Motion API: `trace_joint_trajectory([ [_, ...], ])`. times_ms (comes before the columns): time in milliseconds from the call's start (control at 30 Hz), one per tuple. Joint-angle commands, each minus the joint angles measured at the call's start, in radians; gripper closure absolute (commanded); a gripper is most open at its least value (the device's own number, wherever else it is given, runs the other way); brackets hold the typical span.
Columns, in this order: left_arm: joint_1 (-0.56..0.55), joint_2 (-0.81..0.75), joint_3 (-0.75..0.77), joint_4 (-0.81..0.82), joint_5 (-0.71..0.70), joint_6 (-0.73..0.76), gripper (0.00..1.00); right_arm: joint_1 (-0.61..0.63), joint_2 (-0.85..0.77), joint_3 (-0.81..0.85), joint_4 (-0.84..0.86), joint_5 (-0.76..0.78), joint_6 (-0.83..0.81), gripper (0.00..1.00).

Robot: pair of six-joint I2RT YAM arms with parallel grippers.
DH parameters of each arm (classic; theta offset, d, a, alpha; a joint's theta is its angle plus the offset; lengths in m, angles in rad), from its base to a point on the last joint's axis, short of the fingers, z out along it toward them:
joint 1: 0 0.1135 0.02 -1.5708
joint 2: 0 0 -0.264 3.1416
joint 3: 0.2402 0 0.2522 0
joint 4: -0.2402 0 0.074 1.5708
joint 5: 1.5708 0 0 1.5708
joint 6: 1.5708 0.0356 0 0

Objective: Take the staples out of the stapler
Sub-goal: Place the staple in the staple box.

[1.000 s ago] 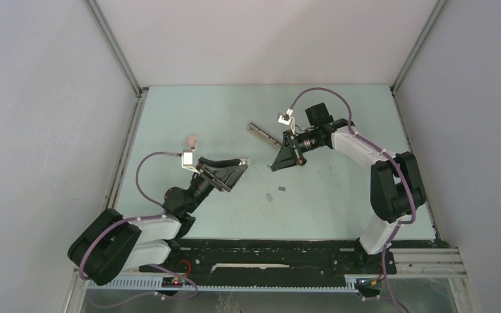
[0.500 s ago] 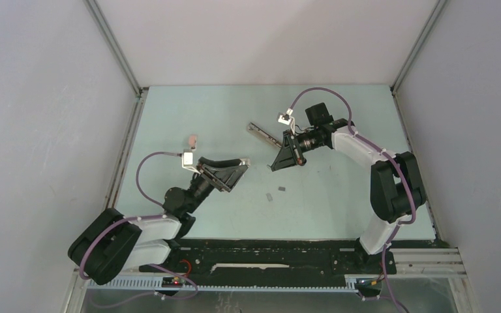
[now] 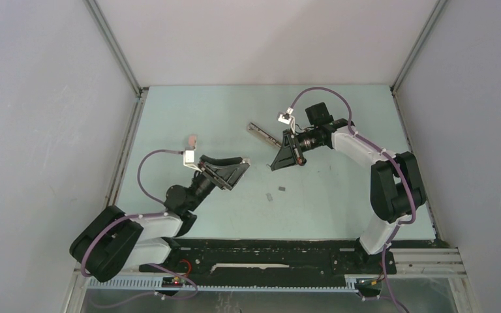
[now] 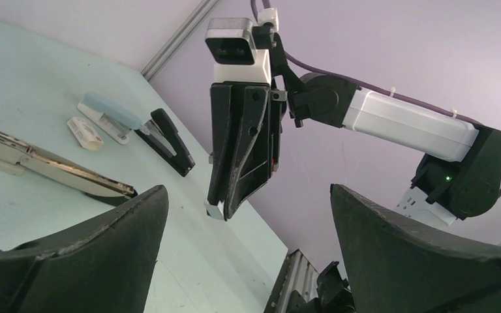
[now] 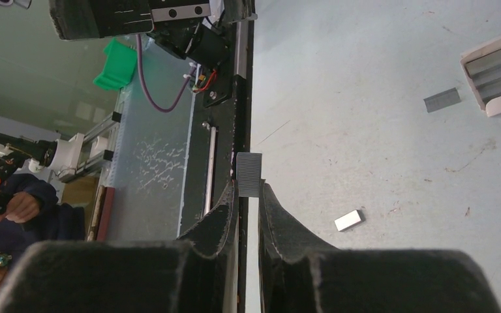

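The stapler [image 3: 261, 133] lies swung open on the pale green table, a long metal bar also seen in the left wrist view [image 4: 45, 171]. My right gripper [image 3: 274, 167] hangs just in front of it, shut on a short grey strip of staples [image 5: 249, 174] that sticks out past its fingertips [image 5: 229, 207]. That strip also shows at the gripper's tip [image 4: 214, 208] in the left wrist view. Loose staples [image 3: 280, 189] [image 5: 348, 220] lie on the table below. My left gripper [image 3: 239, 173] [image 4: 248, 194] stands wide open and empty, facing the right gripper.
A white box holding staple strips [image 5: 499, 75] lies on the table with a grey strip [image 5: 442, 100] beside it. A blue stapler [image 4: 109, 111], a black stapler [image 4: 169, 141] and a small pale item [image 4: 85, 133] sit behind the open stapler. A small pinkish object [image 3: 192, 140] lies at far left.
The left arm has edged very slightly; the right gripper holds still with the strip.
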Motion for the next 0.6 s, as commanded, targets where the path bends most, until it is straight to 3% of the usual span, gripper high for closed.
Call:
trace_joint_trajectory([
  [0,-0.008,0.017,0.076,0.044,0.021,-0.003,0.00,0.004,-0.064,0.000,0.053,-0.027,0.052,0.82],
  [567,-0.008,0.025,0.114,0.046,0.024,-0.075,0.01,0.037,-0.125,-0.001,0.220,-0.056,0.260,0.82],
])
